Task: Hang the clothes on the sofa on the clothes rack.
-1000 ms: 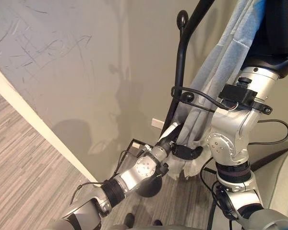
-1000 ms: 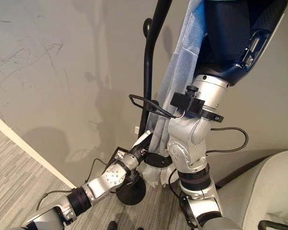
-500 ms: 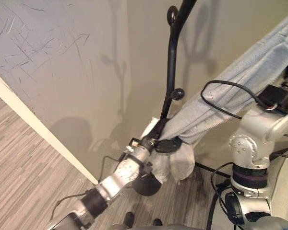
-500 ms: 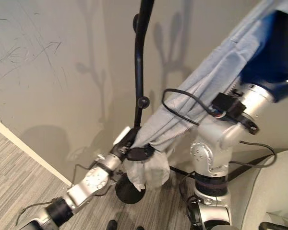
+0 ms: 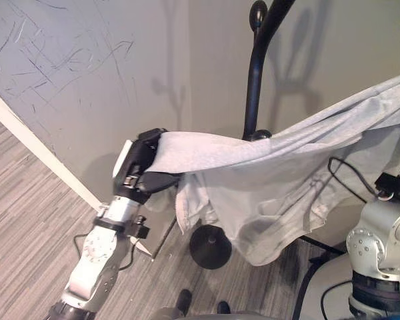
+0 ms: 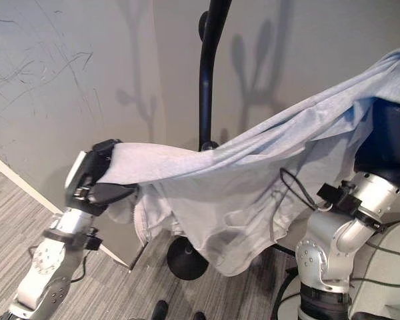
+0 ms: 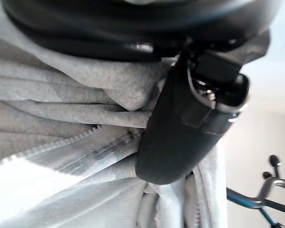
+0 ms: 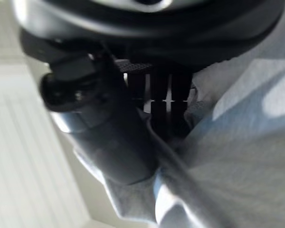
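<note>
Rack [image 5: 255,87] top cut off; pole partly behind garment [image 5: 267,180].

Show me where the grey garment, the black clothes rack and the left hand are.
grey garment [image 5: 267,193]: left eye view, on the hanging middle cloth.
black clothes rack [image 5: 255,80]: left eye view, on the upright pole.
left hand [image 5: 141,170]: left eye view, on the hand's back.
</note>
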Motion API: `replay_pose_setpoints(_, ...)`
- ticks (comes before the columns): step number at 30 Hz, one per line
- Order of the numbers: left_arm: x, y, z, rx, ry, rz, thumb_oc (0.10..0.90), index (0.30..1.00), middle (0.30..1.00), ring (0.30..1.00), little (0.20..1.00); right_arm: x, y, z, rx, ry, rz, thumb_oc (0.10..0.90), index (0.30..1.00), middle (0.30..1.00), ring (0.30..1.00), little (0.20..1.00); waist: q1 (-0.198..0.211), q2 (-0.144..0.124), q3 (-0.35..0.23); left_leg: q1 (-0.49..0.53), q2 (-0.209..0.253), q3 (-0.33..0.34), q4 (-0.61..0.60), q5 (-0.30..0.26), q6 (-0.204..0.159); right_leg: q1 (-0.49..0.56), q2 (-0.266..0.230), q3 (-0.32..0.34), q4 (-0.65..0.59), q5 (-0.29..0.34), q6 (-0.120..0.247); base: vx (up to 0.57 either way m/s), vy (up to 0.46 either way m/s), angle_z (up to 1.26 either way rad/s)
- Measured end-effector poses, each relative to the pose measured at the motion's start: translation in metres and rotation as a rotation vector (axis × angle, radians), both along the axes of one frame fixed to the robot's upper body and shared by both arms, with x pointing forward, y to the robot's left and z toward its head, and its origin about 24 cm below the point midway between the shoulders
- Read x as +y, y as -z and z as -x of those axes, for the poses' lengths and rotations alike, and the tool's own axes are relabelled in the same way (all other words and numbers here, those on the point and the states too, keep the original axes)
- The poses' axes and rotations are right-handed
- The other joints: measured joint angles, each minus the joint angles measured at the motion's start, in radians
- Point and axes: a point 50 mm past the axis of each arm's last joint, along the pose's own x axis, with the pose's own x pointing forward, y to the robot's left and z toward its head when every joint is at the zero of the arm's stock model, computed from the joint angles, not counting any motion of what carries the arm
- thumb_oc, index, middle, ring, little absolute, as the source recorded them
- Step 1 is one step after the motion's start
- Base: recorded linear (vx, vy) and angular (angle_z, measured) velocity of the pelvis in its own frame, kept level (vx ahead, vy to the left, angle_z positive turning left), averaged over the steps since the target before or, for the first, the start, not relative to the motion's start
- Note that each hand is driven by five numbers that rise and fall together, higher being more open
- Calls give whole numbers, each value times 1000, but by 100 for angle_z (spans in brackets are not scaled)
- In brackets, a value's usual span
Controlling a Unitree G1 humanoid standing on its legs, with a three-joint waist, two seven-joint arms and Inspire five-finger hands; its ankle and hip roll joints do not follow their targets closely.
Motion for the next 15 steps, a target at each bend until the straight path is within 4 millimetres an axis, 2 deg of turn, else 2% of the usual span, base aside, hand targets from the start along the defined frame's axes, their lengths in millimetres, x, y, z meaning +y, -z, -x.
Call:
replay_pose_setpoints(4,19,-12,4,-72,-103,29,400,300,300,300,300,-2,5,3,34,-6,51,400,300,300,300,300,-2,-1,2,-1,1,0,0,-1,-1,0,1,0,0,0,-1,0,0,0)
replay_pose_setpoints(8,25,-32,2,-183,-171,35,400,300,300,300,300,-1,4,2,35,-20,76,400,300,300,300,300,4,-4,3,1,1,-2,0,0,-1,4,1,-3,0,0,-1,2,-2,1)
replay_pose_setpoints(11,26,-53,-4,-298,-251,13,400,300,300,300,300,-1,2,0,28,-18,76,400,300,300,300,300,14,-8,5,3,1,-3,0,0,-1,7,1,-4,0,0,-1,3,-1,1)
replay_pose_setpoints(12,27,-75,-7,-427,-319,9,400,300,300,300,300,0,-4,-1,3,-12,77,400,300,300,300,300,17,-11,6,4,1,-3,0,0,-1,8,1,-4,0,0,-1,0,0,0)
replay_pose_setpoints(15,26,-99,-7,-573,-380,20,400,300,300,300,300,2,-14,-5,-28,19,98,400,300,300,300,300,18,-15,8,15,0,-3,0,2,1,17,0,-3,0,0,-1,0,0,0)
